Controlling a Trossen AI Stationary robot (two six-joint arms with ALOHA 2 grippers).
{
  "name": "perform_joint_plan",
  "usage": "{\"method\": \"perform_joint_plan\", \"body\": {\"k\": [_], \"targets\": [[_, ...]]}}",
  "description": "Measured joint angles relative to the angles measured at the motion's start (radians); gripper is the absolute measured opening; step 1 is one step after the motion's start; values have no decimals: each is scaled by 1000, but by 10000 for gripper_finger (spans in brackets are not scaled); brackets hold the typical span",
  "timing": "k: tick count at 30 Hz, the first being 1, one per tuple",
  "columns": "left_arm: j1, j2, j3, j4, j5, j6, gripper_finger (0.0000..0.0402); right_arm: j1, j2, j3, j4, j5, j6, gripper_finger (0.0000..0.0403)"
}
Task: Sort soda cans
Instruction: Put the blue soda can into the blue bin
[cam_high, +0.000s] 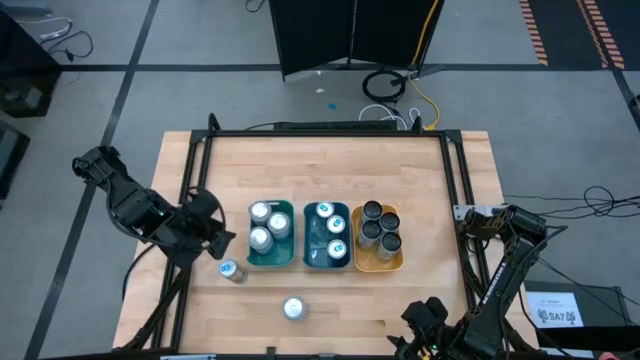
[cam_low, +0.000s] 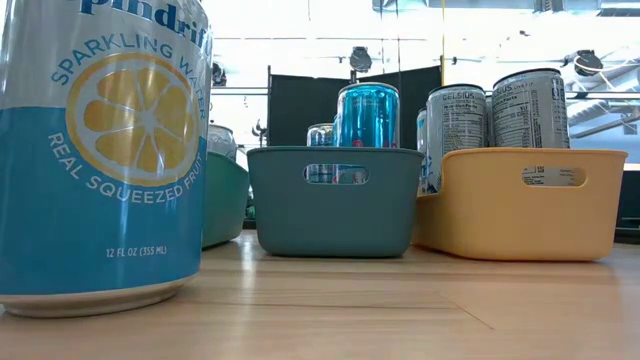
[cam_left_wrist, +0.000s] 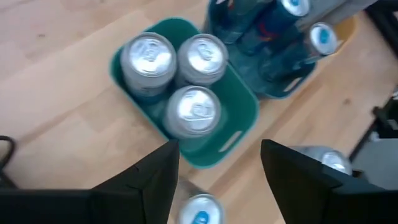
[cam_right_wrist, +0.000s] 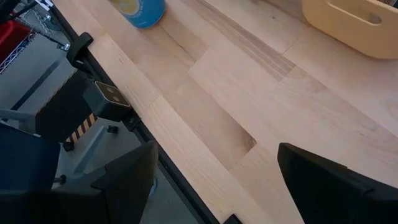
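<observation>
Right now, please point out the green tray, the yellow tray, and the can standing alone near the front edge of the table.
green tray (cam_high: 286, 262), high view, bare near end of its floor.
yellow tray (cam_low: 480, 205), low view, front wall.
lone can (cam_high: 293, 309), high view, its blue-marked top.

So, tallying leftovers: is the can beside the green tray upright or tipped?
Upright: the can shows its round top from above, standing on the table beside the green tray.

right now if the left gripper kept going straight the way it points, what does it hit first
Probably the green tray: the left gripper, fingers apart, aims at its near rim, just short of the three silver-topped cans inside. Depth is unclear, so it might meet the nearest can instead.
</observation>
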Motion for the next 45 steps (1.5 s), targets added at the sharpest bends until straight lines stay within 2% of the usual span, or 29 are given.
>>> {"method": "perform_joint_plan", "body": {"k": [7,45], "targets": [[0,0,0,49,0,0,238,0,0,0,0,0,-2,322],[0,0,0,48,0,0,238,0,0,0,1,-4,-14,322]]}}
